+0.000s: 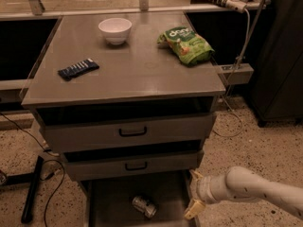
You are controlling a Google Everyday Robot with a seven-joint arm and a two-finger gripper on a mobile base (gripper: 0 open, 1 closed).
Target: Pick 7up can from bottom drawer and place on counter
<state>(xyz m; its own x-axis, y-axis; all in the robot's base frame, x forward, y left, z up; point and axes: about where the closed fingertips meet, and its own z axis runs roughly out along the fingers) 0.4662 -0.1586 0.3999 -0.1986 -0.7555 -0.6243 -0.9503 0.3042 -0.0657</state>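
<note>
7up can (144,206) in drawer (110,197), near gripper (193,194)
</note>
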